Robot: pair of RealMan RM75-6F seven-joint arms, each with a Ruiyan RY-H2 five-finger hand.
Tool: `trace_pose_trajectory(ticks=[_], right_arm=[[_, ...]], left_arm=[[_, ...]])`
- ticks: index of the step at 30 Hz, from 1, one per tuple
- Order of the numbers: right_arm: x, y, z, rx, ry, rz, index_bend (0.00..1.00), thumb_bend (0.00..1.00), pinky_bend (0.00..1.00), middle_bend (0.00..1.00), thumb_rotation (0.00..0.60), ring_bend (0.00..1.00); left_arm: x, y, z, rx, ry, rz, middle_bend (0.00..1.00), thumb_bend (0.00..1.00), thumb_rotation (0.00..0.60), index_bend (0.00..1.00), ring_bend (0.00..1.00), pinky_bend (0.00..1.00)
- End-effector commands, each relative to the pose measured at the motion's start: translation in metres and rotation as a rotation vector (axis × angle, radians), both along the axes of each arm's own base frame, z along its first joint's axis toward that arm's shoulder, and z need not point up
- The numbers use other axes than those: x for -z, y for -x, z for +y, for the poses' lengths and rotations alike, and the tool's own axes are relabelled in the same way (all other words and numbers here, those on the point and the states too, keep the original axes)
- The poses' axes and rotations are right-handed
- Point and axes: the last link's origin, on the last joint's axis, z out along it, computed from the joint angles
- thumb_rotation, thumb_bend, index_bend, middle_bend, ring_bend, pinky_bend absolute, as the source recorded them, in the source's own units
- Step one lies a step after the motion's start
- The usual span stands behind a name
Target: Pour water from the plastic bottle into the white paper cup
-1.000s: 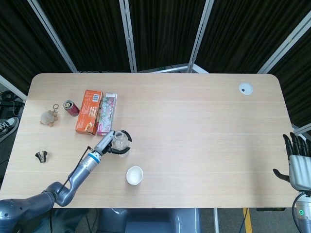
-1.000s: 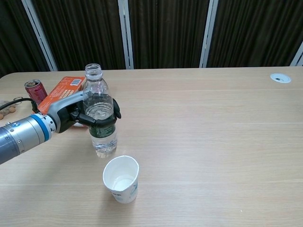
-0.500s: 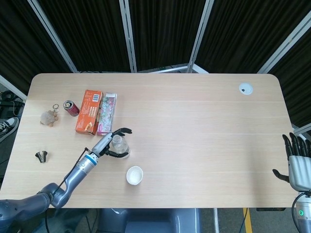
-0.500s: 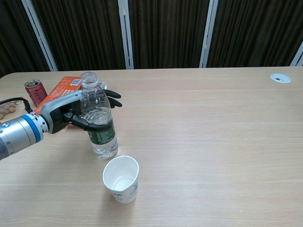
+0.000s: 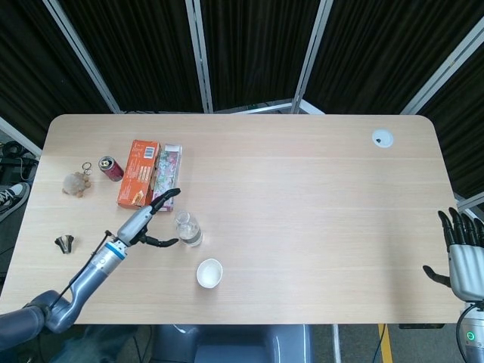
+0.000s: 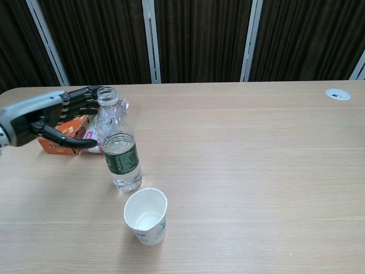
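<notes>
An uncapped clear plastic bottle (image 5: 187, 227) (image 6: 117, 142) with a dark green label stands upright on the table, partly filled with water. Just in front of it stands the white paper cup (image 5: 209, 273) (image 6: 146, 216), with a little water in its bottom. My left hand (image 5: 146, 221) (image 6: 48, 116) hovers to the left of the bottle, fingers spread, holding nothing and not touching it. My right hand (image 5: 461, 254) is at the table's right edge, fingers apart and empty, far from both objects.
An orange box (image 5: 138, 173) and a patterned pack (image 5: 166, 176) lie behind the bottle, with a red can (image 5: 110, 168), a small plush keyring (image 5: 76, 182) and a small dark metal object (image 5: 65, 243) further left. A white round cap (image 5: 382, 138) sits at the far right.
My left hand has let go of the bottle, opened, and drawn back to the left. The bottle now stands on its own. The cup and right hand have not moved.
</notes>
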Motion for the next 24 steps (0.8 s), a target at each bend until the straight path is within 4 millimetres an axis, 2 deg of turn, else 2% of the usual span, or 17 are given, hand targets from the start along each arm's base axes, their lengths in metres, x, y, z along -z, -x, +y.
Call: trace_pose_trajectory(ticks=[1,4,7,11,14,15,19,24], right_arm=[[-0.001,-0.001,0.001,-0.006,0.001,-0.007,0.0,0.0,0.0,0.0,0.6,0.0],[-0.005,-0.004,0.003,-0.025,0.003,-0.025,0.0,0.0,0.0,0.0,0.6,0.0],[-0.009,-0.008,0.006,-0.051,0.007,-0.04,0.0,0.0,0.0,0.0,0.6,0.0],[-0.013,-0.013,0.009,-0.08,0.009,-0.063,0.0,0.0,0.0,0.0,0.6,0.0],[-0.016,-0.014,0.011,-0.098,0.004,-0.083,0.0,0.0,0.0,0.0,0.6,0.0],[-0.017,-0.017,0.012,-0.114,0.002,-0.096,0.0,0.0,0.0,0.0,0.6,0.0],[-0.021,-0.019,0.014,-0.135,0.002,-0.113,0.0,0.0,0.0,0.0,0.6,0.0],[-0.024,-0.023,0.016,-0.156,0.007,-0.126,0.0,0.0,0.0,0.0,0.6,0.0]], left_arm=[[-0.029,0.011,-0.015,0.032,-0.049,0.052,0.0,0.23,0.575,0.0,0.0,0.0],[-0.06,0.025,-0.025,0.028,-0.13,0.129,0.0,0.21,0.577,0.0,0.0,0.0],[-0.091,0.043,-0.038,0.032,-0.29,0.308,0.0,0.15,0.576,0.0,0.0,0.0],[-0.113,0.053,-0.064,0.003,-0.445,0.456,0.0,0.09,0.6,0.0,0.0,0.0],[-0.127,0.053,-0.093,-0.021,-0.52,0.584,0.0,0.04,0.6,0.0,0.0,0.0],[-0.135,0.054,-0.109,-0.043,-0.567,0.665,0.0,0.03,0.6,0.0,0.0,0.0],[-0.14,0.044,-0.13,-0.096,-0.618,0.757,0.0,0.0,0.6,0.0,0.0,0.0],[-0.141,0.04,-0.139,-0.115,-0.639,0.797,0.0,0.0,0.6,0.0,0.0,0.0]])
